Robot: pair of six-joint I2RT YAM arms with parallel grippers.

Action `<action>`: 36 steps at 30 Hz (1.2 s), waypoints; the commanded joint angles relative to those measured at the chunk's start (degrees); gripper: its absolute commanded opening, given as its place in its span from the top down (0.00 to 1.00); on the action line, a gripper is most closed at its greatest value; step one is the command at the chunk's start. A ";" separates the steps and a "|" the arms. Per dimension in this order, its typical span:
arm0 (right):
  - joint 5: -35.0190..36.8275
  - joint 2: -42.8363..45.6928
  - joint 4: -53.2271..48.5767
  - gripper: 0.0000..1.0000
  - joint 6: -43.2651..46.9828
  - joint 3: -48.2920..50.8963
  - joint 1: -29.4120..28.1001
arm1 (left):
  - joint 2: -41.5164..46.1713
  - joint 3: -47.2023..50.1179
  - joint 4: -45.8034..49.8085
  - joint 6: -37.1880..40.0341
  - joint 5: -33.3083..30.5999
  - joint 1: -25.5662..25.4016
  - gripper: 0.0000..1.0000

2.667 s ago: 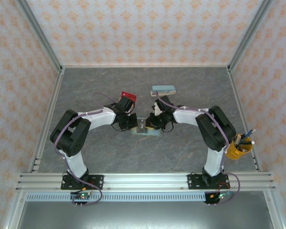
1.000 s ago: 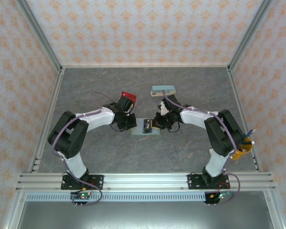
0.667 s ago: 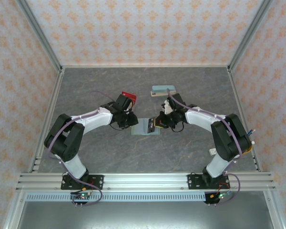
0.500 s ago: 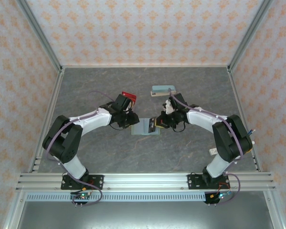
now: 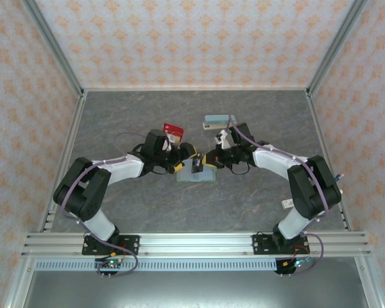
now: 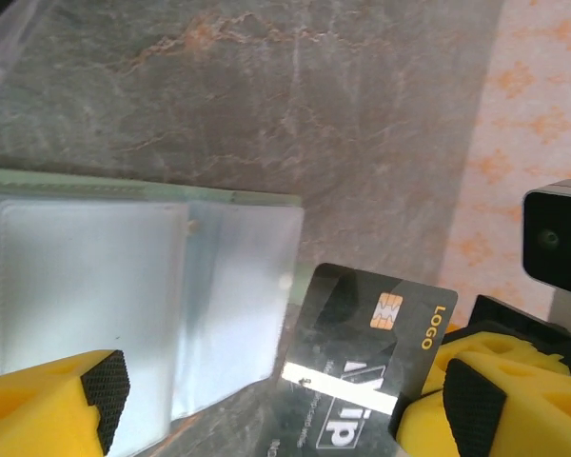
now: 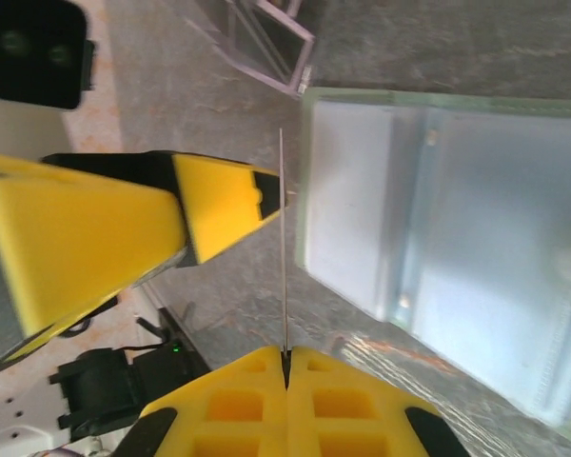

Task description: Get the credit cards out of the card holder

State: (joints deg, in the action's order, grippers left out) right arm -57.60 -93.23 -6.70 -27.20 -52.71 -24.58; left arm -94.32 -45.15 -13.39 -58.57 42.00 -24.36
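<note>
Right gripper (image 7: 285, 369) is clamped on one end of the dark grey card (image 6: 371, 367), held out of the card holder (image 6: 124, 276) lying open on the table (image 6: 362, 114), with the card between the fingers of the wide-open left gripper (image 6: 287, 405), close to one pad, so a hand-over looks likeliest.

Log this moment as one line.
right gripper: shut on dark grey card | left gripper: open | card holder: lying open | red card: already out
</note>
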 commanded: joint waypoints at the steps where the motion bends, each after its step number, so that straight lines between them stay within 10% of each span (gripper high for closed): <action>1: -4.57 1.54 6.10 1.00 -2.80 0.59 0.93 | -1.84 0.49 -10.11 -3.76 6.30 0.41 0.12; 7: -6.29 1.07 8.85 1.00 -4.85 0.50 1.17 | -3.77 1.31 -17.80 -7.40 9.13 0.50 0.17; 24: -5.55 -0.37 7.12 1.00 -4.57 0.05 2.12 | -1.32 2.96 -20.78 -7.70 9.14 1.68 0.85; 27: -1.87 0.21 1.73 0.84 -1.57 -1.19 2.37 | 1.03 2.28 -13.68 -3.66 7.07 1.86 1.00; 36: 17.28 6.18 -9.30 0.28 6.63 -2.65 2.99 | 12.89 -9.06 34.05 14.09 -17.04 1.95 1.00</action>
State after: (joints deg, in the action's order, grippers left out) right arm -49.36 -90.63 -11.92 -24.77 -53.91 -21.78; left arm -84.86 -49.30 -0.38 -52.38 37.82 -22.65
